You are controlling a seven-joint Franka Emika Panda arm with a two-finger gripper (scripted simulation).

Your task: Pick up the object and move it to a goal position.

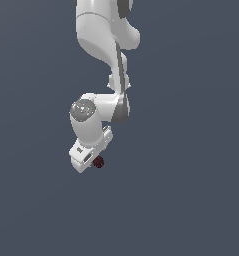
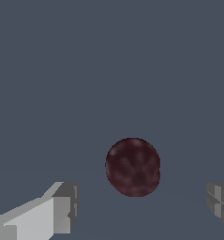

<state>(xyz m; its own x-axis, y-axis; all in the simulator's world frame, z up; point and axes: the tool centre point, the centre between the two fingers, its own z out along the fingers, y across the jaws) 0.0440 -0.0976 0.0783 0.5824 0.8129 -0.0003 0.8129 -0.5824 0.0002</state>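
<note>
The object is a small dark maroon ball (image 2: 133, 167) with a mottled surface. In the wrist view it appears between my two grey fingertips (image 2: 64, 207), with clear gaps on both sides, and my gripper (image 2: 141, 206) is open but not yet around it. In the exterior view the ball (image 1: 98, 162) peeks out beside the white hand, and the fingers of my gripper (image 1: 89, 165) are hidden under the hand there.
A flat, plain slate-grey surface (image 1: 191, 200) fills both views. The white arm (image 1: 103, 45) reaches down from the top of the exterior view.
</note>
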